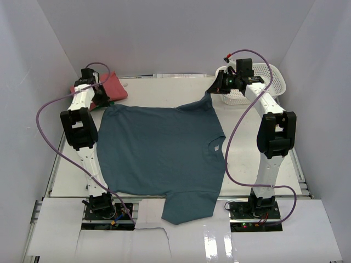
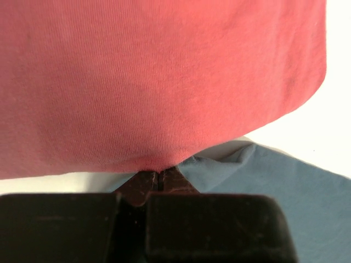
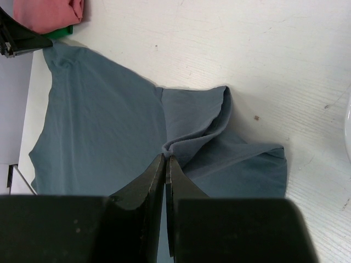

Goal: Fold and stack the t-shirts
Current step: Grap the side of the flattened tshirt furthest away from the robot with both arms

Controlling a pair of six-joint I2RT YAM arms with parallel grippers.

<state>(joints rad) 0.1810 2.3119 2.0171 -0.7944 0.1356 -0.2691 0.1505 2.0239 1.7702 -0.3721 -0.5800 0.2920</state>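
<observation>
The dark teal-blue t-shirt lies spread flat across the middle of the table, one sleeve hanging over the near edge. My right gripper is shut on a fold of its far right sleeve, which is lifted and bunched at the tips. At the far left, my left gripper is shut at the shirt's far left corner, with the teal cloth drawn into its tips. The coral-red t-shirt lies folded right behind it, touching the fingertips.
A white lattice basket stands at the far right behind the right arm. Something green peeks out under the red shirt. White walls close in the table on three sides. Purple cables loop off both arms.
</observation>
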